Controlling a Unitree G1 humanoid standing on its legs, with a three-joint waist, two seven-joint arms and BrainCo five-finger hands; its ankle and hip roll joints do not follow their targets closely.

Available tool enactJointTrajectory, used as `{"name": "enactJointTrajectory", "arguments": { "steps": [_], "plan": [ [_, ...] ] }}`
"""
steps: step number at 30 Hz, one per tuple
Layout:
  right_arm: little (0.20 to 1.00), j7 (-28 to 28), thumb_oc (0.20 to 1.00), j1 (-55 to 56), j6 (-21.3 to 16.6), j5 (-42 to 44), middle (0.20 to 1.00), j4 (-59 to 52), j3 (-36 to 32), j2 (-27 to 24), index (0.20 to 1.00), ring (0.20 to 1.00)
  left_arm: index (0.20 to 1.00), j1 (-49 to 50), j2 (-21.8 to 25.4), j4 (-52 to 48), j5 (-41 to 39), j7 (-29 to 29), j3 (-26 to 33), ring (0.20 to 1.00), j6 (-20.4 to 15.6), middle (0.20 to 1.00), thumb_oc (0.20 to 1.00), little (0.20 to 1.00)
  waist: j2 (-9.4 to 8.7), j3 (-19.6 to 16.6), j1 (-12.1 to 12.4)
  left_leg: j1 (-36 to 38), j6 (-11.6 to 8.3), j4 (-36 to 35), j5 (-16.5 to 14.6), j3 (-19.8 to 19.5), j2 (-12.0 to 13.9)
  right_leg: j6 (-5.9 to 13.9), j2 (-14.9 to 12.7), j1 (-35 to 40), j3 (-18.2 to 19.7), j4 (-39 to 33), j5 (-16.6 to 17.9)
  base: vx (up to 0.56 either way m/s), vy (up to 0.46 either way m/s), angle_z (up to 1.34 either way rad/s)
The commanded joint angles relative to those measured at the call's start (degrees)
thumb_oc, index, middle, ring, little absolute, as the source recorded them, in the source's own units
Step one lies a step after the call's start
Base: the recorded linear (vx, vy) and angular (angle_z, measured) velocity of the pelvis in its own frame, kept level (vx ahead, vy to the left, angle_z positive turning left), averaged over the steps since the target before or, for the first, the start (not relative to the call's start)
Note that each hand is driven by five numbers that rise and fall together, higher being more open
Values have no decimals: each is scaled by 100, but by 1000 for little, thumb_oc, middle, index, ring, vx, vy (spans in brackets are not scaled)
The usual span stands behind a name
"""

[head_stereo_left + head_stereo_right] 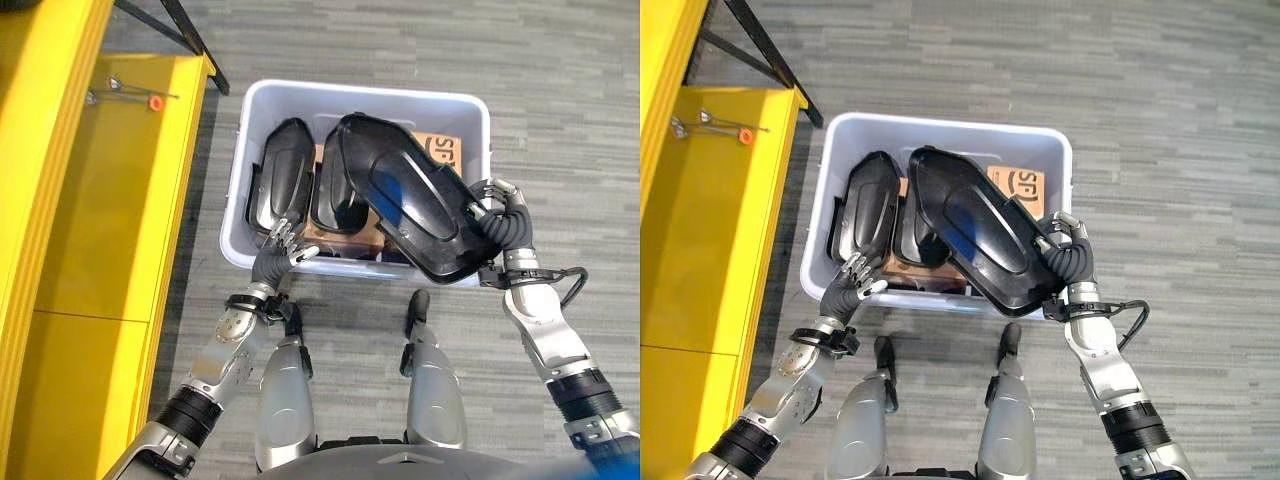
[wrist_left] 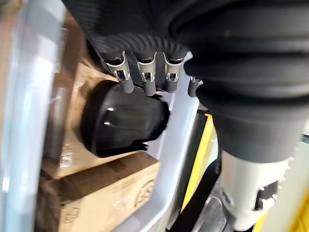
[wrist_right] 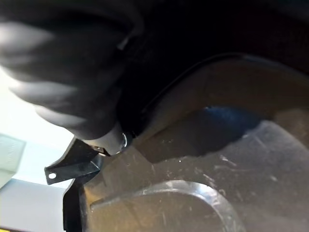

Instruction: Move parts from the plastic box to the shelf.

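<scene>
One large black part (image 1: 405, 195) is sitting tilted above the plastic box (image 1: 470, 108), its lower edge hanging out over the box's near right rim, and the right hand (image 1: 500, 215) is gripping that edge with fingers curled round it. In the right wrist view the part's glossy moulded surface is lying right against the hand. Two more black parts are lying inside the box, one at the left (image 1: 283, 180) and one partly hidden under the raised piece (image 1: 335, 195), on top of cardboard packaging (image 1: 445, 150). The yellow shelf (image 1: 120, 200) is standing to the robot's left, and no black part is lying on the stretch of it that shows; only a few small tools (image 1: 130, 95) are resting near its far end. So the task looks to be at an early stage, with the first carry under way and at least two parts left. The left hand (image 1: 278, 245) is reaching to the box's near left rim, fingers relaxed and extended toward the left part's end, grasping nothing.
</scene>
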Motion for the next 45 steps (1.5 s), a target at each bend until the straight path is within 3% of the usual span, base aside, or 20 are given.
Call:
{"name": "enactJointTrajectory", "arguments": {
  "steps": [1, 6, 10, 18, 19, 20, 23, 24, 25, 26, 28, 31, 32, 37, 39, 41, 42, 43, 45],
  "plan": [
    [200, 367, 200, 377, -451, 443, 200, -659, -325, -204, 200, 200, 1000, 350, 183, -439, 167, -249, 269, 1000, -94, 1000, 1000, 1000, -11, -629, -65, 63, -47, -309, 442, -23, 170, 374, -335, 636, 38, 367, -476, 63, -13, -2],
    [200, 743, 200, 763, -396, 651, 200, -788, -317, -161, 200, 200, 1000, 619, 110, -374, 210, -341, 516, 1000, -33, 1000, 1000, 1000, -12, -947, -96, 454, -44, -417, 403, 60, 226, 394, -287, 928, 41, 315, -530, 60, -15, -4],
    [200, 1190, 200, 1242, -280, 917, 200, -960, -258, -57, 200, 200, 1000, 1077, 21, -407, 277, -497, 802, 1000, 94, 1000, 1000, 1000, 31, -1430, -141, 1039, -60, -728, 421, 241, 331, 425, -209, 1302, 30, 224, -624, 68, -28, -13],
    [200, 1517, 200, 1298, -145, 1449, 200, -1000, 2, 47, 200, 200, 1000, 1347, -140, -414, 279, -520, 988, 1000, 165, 1000, 1000, 1000, 73, -1696, -141, 1480, -74, -875, 442, 307, 495, 341, 26, 1517, 153, 413, -962, 8, -73, -14],
    [200, 1546, 200, 1150, -128, 1571, 200, -912, 117, 36, 200, 200, 1000, 1360, -216, -440, 265, -494, 1048, 1000, 158, 1000, 1000, 1000, 128, -1765, -107, 1563, -108, -907, 537, 261, 620, 240, 170, 1569, 165, 592, -1182, -44, -113, -7],
    [200, 1546, 200, 1147, -128, 1572, 200, -910, 119, 35, 200, 200, 1000, 1360, -218, -440, 265, -493, 1050, 1000, 158, 1000, 1000, 1000, 131, -1761, -109, 1570, -111, -913, 542, 261, 624, 237, 174, 1571, 164, 599, -1187, -74, -219, -3],
    [200, 1608, 200, 934, -106, 1590, 200, -935, 287, -59, 200, 200, 1000, 1490, -355, -475, 225, -465, 1184, 1000, 176, 1000, 1000, 1000, 232, -1734, 13, 1588, -224, -936, 910, 104, 905, 5, 513, 1595, 62, 930, -1527, -81, -196, 3],
    [200, 1570, 200, 887, -97, 1579, 200, -902, 312, -57, 200, 200, 1000, 1508, -394, -462, 210, -448, 1196, 1000, 172, 1000, 1000, 1000, 261, -1692, 66, 1534, -286, -939, 1119, 44, 966, -45, 597, 1590, 7, 982, -1574, -199, -190, 6],
    [200, 1467, 200, 871, -160, 1408, 200, -957, 267, -90, 200, 200, 1000, 1569, -501, -426, 245, -396, 1263, 1000, 143, 1000, 1000, 1000, 337, -1606, 169, 1320, -453, -1059, 1641, -128, 1085, -161, 737, 1564, -220, 1042, -1675, -172, -145, 16],
    [200, 1466, 200, 871, -163, 1407, 200, -953, 268, -90, 200, 200, 1000, 1572, -503, -430, 247, -394, 1262, 1000, 145, 1000, 1000, 1000, 344, -1613, 147, 1304, -460, -1070, 1658, -156, 1090, -167, 743, 1563, -245, 1043, -1679, -178, -135, 32],
    [200, 1415, 200, 937, -198, 1497, 200, -947, 272, -66, 200, 200, 1000, 1627, -598, -346, 229, -291, 1309, 1000, 118, 1000, 1000, 1000, 330, -1529, 260, 1030, -564, -1157, 2176, -292, 1110, -264, 760, 1628, -505, 984, -1709, -111, -79, 70],
    [200, 1480, 200, 1080, -177, 1571, 200, -986, 250, -98, 200, 200, 1000, 1695, -625, -302, 260, -360, 1312, 1000, 180, 1000, 1000, 1000, 286, -1473, 285, 817, -482, -1039, 2199, -299, 1087, -296, 736, 1663, -702, 822, -1594, -174, -81, 91],
    [200, 1567, 200, 1243, -131, 1716, 200, -960, 238, -139, 200, 200, 1000, 1744, -616, -325, 324, -411, 1337, 1000, 231, 1000, 1000, 1000, 203, -1432, 243, 896, -348, -749, 1907, 152, 1229, -312, 616, 1663, -933, 723, -1488, -145, -21, 98],
    [200, 1535, 200, 1453, -129, 1599, 200, -1093, 66, -131, 200, 200, 1000, 1588, -623, -336, 312, -429, 1335, 1000, 190, 1000, 1000, 1000, 209, -1434, 114, 1240, -222, -141, 1033, 421, 1321, -222, 237, 1713, -1284, 759, -1348, -59, 103, 71],
    [200, 1515, 200, 1532, -126, 1663, 200, -1105, -3, -36, 200, 200, 1000, 1462, -588, -309, 311, -457, 1210, 1000, 184, 1000, 1000, 1000, 251, -1522, 47, 1362, -201, -454, 709, 647, 1120, -36, 5, 1860, -1464, 820, -1334, 127, 255, 93],
    [200, 1485, 200, 1566, -134, 1719, 200, -1100, -65, 1, 200, 200, 1000, 1359, -574, -301, 307, -452, 1159, 1000, 190, 1000, 1000, 1000, 245, -1547, 6, 1316, -147, -520, 610, 835, 1010, 28, -155, 1902, -1559, 862, -1261, 120, 256, 94],
    [200, 1459, 200, 1572, -82, 1719, 200, -1062, -66, 81, 200, 200, 1000, 1257, -522, -321, 305, -453, 1098, 1000, 183, 1000, 1000, 1000, 228, -1583, 36, 1280, -91, -502, 400, 783, 782, 131, -404, 1980, -1638, 899, -1078, 146, 342, 71],
    [200, 1424, 200, 1490, -73, 1733, 200, -1027, -50, 145, 200, 200, 1000, 1115, -382, -415, 342, -414, 1099, 1000, 152, 1000, 1000, 1000, 107, -1603, 75, 1158, -48, -426, 341, 752, 556, 288, -656, 2071, -1709, 849, -620, 178, 424, 61],
    [200, 1458, 200, 1341, -77, 1623, 200, -1044, 17, 174, 200, 200, 1000, 1143, -266, -488, 417, -437, 1146, 1000, 119, 1000, 1000, 1000, 18, -1614, 146, 1039, 88, -264, 91, 665, 339, 440, -851, 2097, -1672, 716, -252, 125, 309, 45]
  ]
}}
